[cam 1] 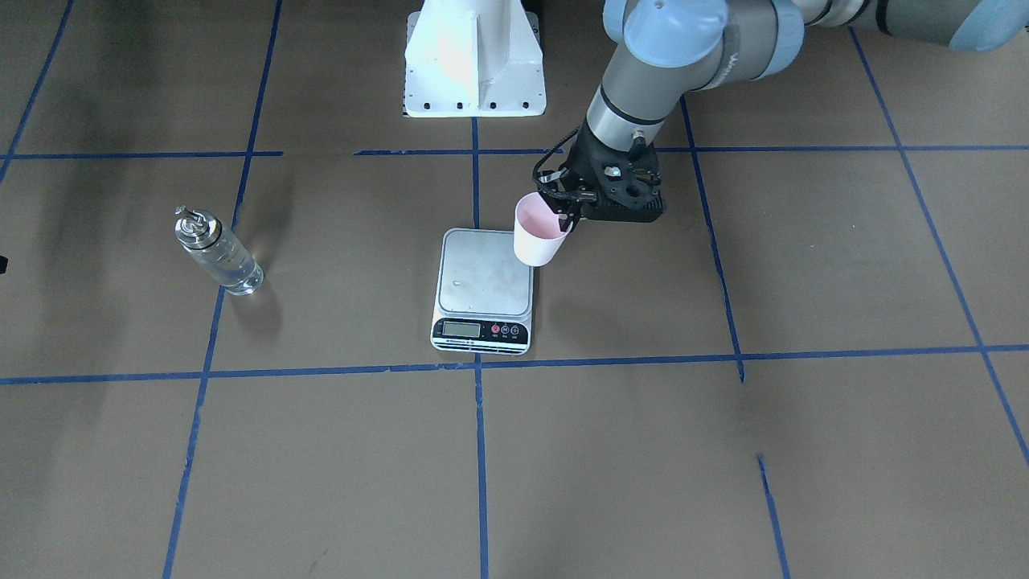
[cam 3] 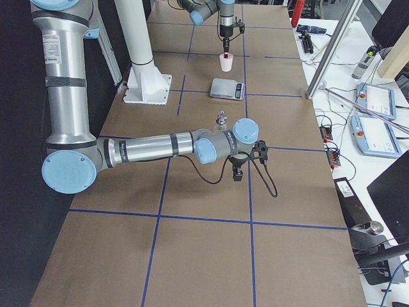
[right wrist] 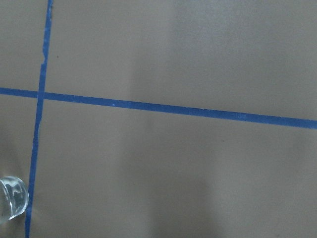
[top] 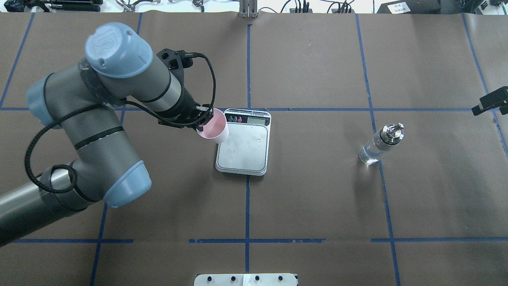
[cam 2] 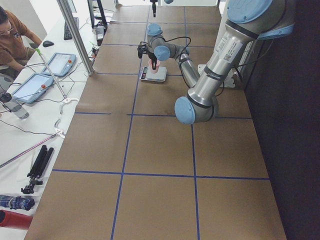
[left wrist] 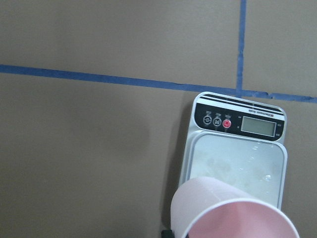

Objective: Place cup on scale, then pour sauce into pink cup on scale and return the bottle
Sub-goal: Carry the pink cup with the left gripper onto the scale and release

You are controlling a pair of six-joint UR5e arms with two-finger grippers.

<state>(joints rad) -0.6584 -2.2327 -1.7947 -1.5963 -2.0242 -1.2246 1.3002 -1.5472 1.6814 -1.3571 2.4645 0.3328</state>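
The pale pink cup [cam 1: 537,241] hangs slightly tilted in the air over the left edge of the scale [cam 1: 482,281]. My left gripper [cam 1: 563,217] is shut on the cup's rim, one finger inside. In the overhead view the cup [top: 216,129] overlaps the scale's [top: 244,147] left side. The wrist view shows the cup [left wrist: 233,213] above the bare platform [left wrist: 237,158]. The glass bottle [top: 381,145] with clear sauce stands upright far to the right. My right gripper [cam 3: 238,174] hovers past the bottle [cam 3: 221,121]; it is open.
Brown paper with blue tape lines covers the table [top: 317,190]. The robot's white base [cam 1: 474,64] stands behind the scale. A side bench with tablets [cam 2: 37,85] and a seated person lies beyond the table's far edge.
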